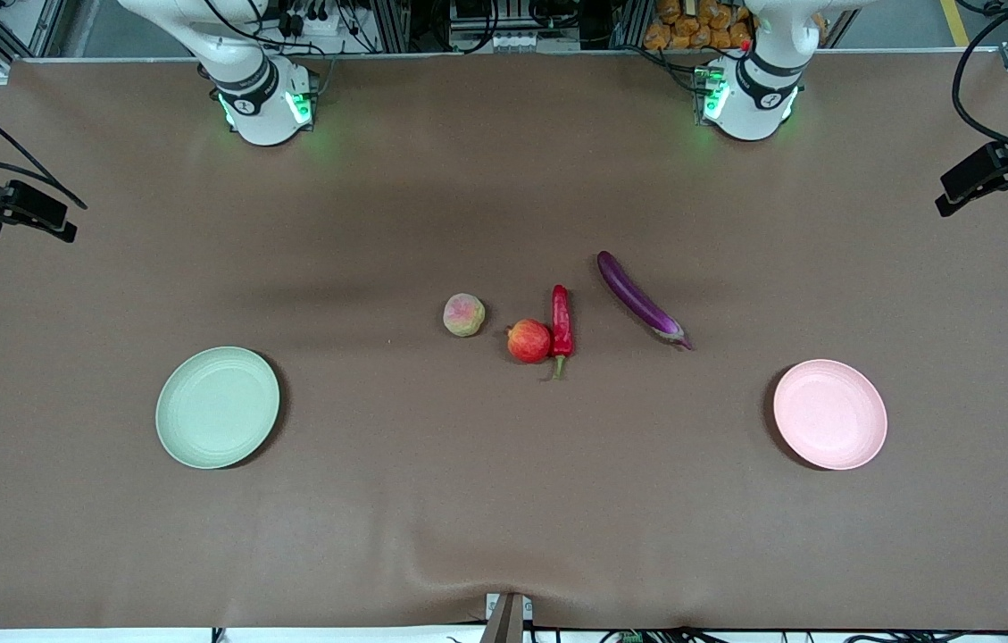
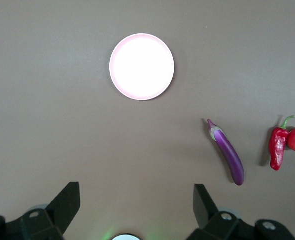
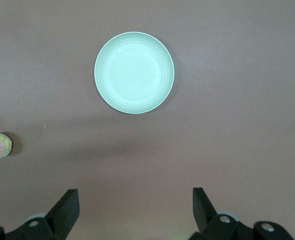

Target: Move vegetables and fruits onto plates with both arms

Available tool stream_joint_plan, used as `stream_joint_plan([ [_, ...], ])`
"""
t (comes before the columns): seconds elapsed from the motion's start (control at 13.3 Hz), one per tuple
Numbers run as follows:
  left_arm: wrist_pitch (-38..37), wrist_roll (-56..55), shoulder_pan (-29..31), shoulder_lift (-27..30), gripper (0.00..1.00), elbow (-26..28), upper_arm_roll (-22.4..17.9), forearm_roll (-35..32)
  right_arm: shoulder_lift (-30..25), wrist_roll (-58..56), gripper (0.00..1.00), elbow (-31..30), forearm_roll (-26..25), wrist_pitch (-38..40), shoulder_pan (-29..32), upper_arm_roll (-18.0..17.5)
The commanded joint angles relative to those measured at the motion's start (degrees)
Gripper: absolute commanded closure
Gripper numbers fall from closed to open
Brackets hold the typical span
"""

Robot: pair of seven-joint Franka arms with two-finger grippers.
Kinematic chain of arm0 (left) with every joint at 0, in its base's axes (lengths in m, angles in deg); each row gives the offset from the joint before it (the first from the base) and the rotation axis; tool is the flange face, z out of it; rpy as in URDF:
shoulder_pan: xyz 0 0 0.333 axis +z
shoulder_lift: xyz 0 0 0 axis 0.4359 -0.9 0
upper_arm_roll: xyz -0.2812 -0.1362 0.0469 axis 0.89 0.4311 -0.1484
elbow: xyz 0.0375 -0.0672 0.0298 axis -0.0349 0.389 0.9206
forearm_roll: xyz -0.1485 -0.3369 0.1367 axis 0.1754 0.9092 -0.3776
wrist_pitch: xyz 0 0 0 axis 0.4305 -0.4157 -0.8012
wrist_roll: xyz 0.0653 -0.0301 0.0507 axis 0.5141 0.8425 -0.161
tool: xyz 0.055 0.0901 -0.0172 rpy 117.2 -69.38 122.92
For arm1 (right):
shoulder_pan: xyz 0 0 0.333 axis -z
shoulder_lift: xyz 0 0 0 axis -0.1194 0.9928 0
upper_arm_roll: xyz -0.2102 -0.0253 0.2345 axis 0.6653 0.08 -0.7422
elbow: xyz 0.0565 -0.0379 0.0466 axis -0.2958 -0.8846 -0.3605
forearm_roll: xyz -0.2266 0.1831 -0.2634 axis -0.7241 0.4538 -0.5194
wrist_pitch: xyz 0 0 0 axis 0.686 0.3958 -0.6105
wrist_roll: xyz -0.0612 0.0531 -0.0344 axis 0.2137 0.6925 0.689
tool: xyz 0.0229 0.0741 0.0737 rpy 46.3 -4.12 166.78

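Brown tabletop (image 1: 504, 500), peach (image 1: 463, 314), apple (image 1: 528, 341) touching chili (image 1: 562, 323), eggplant (image 1: 640, 299) mid-table between green plate (image 1: 217, 407) and pink plate (image 1: 829, 414), both bare, left gripper (image 2: 136, 207) and right gripper (image 3: 135, 207) spread apart, empty, seen in front and wrist views.

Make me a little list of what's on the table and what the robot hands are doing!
eggplant: toward the left arm's end, lying alone
chili pepper: touching the apple
apple: mid-table
peach: beside the apple, apart
green plate: empty, right arm's end
pink plate: empty, left arm's end
left gripper: open, up over bare table
right gripper: open, up over bare table
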Motion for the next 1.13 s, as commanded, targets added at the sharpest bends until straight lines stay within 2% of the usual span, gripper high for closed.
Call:
stream_joint_plan([
  [0.0,-2.1,0.1,-0.3,-0.1,0.0,-0.4,0.1,0.8,1.1,0.8,0.0,2.2,-0.7,1.4,0.7,-0.7],
  [0.75,-0.8,0.8,-0.3,-0.1,0.0,0.6,0.1,0.8,3.8,1.2,0.0,2.2,0.7,0.7,-1.5,-1.0],
  [1.06,-0.4,1.0,-0.3,-0.1,0.0,0.7,0.1,0.8,6.8,1.8,0.0,2.2,6.8,0.9,-1.4,-1.0],
])
